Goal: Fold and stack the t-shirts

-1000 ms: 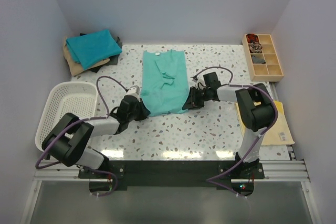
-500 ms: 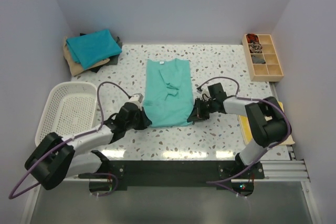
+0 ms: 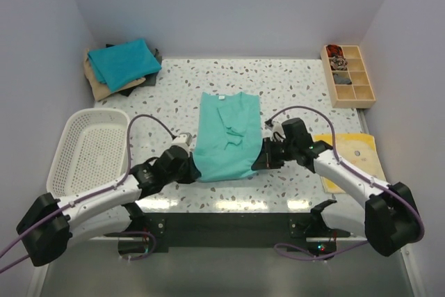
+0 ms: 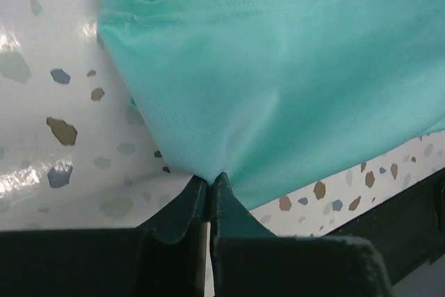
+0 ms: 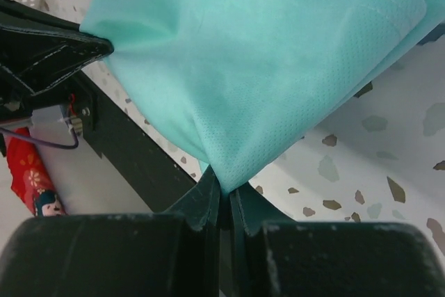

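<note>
A white mesh basket sits at the left edge of the worktop. Behind it, in the back-left corner, lies a stack of folded t-shirts, teal-blue on top of tan and dark ones. The left tool is clamped on the near left corner of the light sea-green t-shirt, the cloth drawn into a peak at its tips. That shirt lies mid-worktop, collar away from the arms, sleeves folded inward. The right tool pinches its near right corner just the same. Further right lie flat yellow sheets, and a wooden compartment tray stands at the back right.
</note>
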Robot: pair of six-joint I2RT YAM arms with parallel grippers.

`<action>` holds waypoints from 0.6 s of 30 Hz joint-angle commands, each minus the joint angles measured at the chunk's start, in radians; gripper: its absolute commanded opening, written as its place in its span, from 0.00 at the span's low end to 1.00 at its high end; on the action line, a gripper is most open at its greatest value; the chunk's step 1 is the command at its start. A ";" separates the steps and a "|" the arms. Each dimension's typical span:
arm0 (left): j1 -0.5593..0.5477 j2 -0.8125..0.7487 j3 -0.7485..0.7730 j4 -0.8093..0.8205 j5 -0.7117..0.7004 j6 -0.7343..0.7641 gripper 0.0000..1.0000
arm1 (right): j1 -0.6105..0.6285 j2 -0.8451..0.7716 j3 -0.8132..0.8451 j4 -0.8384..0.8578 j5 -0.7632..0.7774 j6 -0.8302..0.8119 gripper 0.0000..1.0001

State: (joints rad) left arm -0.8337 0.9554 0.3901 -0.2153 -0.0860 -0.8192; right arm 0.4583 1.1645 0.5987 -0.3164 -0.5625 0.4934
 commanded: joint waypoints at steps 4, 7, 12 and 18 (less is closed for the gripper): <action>-0.002 0.143 0.268 0.002 -0.181 0.100 0.00 | -0.001 0.081 0.200 -0.062 0.145 -0.085 0.06; 0.013 0.213 0.343 0.025 -0.219 0.141 0.00 | -0.003 0.159 0.282 -0.076 0.176 -0.122 0.06; 0.146 0.318 0.406 0.100 -0.143 0.190 0.00 | -0.052 0.285 0.403 -0.053 0.181 -0.147 0.06; 0.249 0.505 0.550 0.192 -0.101 0.276 0.00 | -0.122 0.498 0.579 -0.026 0.130 -0.165 0.06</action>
State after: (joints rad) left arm -0.6312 1.3609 0.8059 -0.1329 -0.2119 -0.6323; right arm 0.3702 1.5700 1.0512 -0.3756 -0.4129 0.3630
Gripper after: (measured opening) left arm 0.038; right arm 0.065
